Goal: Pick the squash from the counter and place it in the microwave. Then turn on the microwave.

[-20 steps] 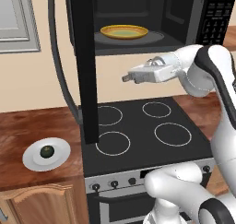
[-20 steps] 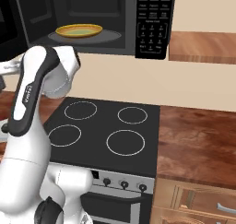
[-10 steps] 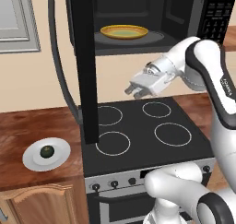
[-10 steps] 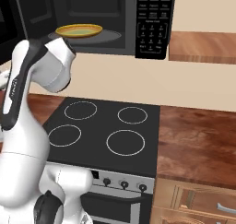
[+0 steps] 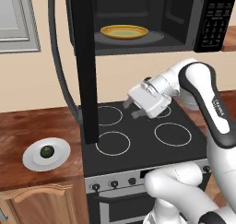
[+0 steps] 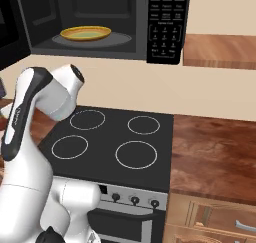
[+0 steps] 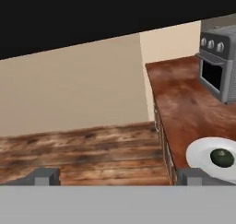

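beige wall (image 5: 37,80), grey-framed window (image 5: 16,20), black stovetop (image 6: 112,137) with 4 rings, wood floor (image 7: 83,154)

- The counter (image 5: 32,126) — reddish-brown wood grain — runs left of the black stovetop (image 5: 143,133) and carries on at its right side.
- A white plate (image 5: 47,154) lies on the left stretch, near its front edge.
- The squash (image 5: 46,151) — small, dark green — sits on that plate.

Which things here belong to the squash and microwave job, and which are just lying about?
For the job: squash, counter, microwave, open gripper.
Just there: white plate under the squash, yellow plate in the microwave, stovetop, toaster oven.
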### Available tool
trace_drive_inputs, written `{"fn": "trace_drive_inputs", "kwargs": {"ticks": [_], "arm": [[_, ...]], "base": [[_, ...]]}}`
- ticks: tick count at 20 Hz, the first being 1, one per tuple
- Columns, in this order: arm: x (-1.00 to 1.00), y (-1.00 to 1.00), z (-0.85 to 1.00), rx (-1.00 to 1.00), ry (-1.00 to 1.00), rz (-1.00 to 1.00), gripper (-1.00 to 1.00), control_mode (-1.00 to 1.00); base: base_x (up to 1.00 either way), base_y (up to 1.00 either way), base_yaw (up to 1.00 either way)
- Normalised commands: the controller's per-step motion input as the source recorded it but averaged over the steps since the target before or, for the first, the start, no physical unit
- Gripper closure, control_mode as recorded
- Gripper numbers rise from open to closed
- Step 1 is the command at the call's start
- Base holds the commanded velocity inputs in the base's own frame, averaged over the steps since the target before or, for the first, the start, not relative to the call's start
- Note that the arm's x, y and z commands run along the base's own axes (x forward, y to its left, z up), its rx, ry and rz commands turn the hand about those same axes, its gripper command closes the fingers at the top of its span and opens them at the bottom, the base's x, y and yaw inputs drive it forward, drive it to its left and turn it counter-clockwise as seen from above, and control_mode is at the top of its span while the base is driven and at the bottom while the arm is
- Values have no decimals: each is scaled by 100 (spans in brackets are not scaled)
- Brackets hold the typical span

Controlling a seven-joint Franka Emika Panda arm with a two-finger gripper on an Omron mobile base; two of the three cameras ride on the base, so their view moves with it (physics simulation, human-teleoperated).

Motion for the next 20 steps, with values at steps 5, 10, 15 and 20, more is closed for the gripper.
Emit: {"fn": "trace_drive_inputs", "kwargs": {"ticks": [5,10,15,20], "arm": [[0,27,-2,-3,-20,0,-100,-100],[0,34,-9,-17,-12,0,-100,-100],[4,15,-32,-17,-1,0,-100,-100],[21,2,-35,-2,0,0,-100,-100]], "base": [[0,0,0],[0,0,0],[0,0,0],[0,0,0]]}}
